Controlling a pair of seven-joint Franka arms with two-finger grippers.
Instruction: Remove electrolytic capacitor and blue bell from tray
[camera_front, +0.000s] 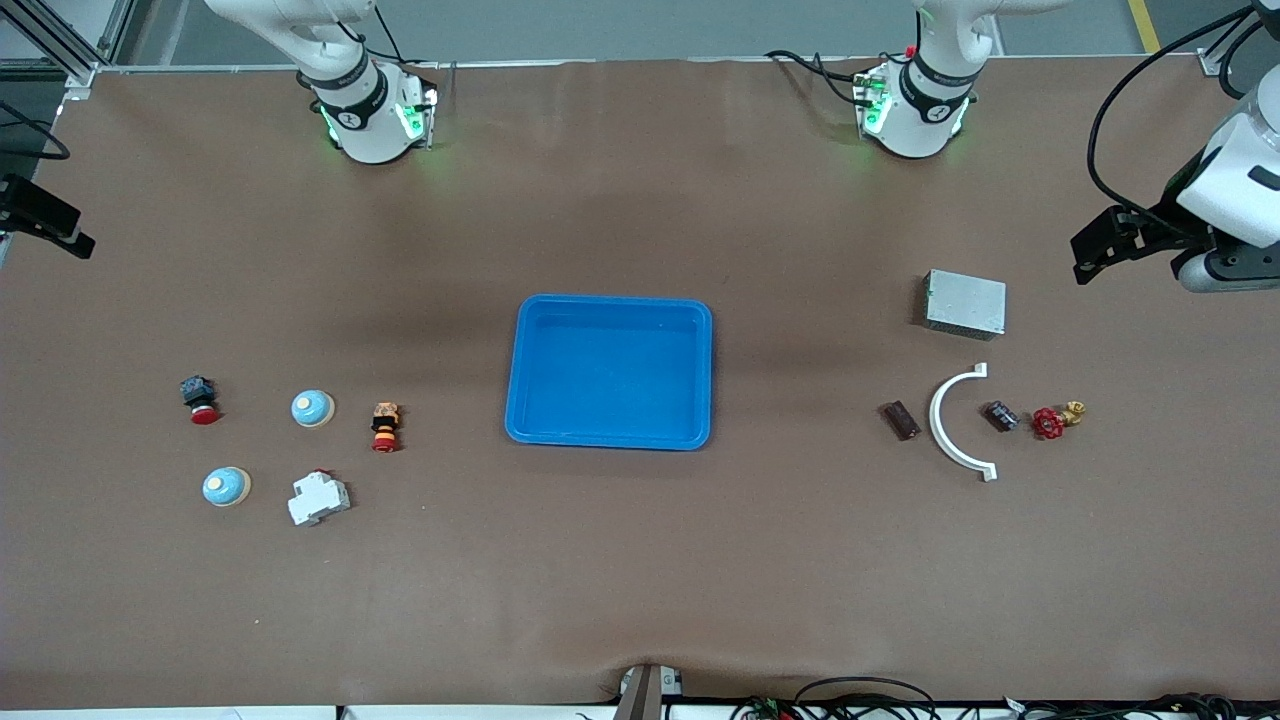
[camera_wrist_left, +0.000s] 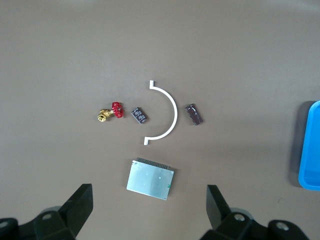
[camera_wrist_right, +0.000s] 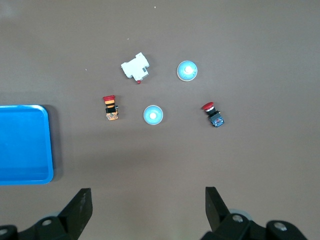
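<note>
Front view: my right gripper (camera_wrist_right: 145, 207) hangs with jaws released above two pale blue dome bells (camera_front: 312, 408), out on the brown mat. The shallow bright blue plastic tray (camera_front: 609, 437) sits empty at centre. My left gripper (camera_wrist_left: 149, 205), also released, hovers over the small dark cylindrical capacitor (camera_front: 1002, 416). I judge the removal done; retreat comes next.

Blue tray (camera_wrist_left: 311, 150): running off the right edge of the left wrist view, one end showing; running off the left edge of the right wrist view too.

Left gripper (camera_wrist_left: 149, 212): lying at the bottom edge of its own view, only the two spread fingers (camera_wrist_left: 80, 205) showing.

Right gripper (camera_wrist_right: 147, 212): likewise cropped at the bottom edge.

Small dark cylindrical parts (camera_front: 900, 420): printing reading too small to tell.
</note>
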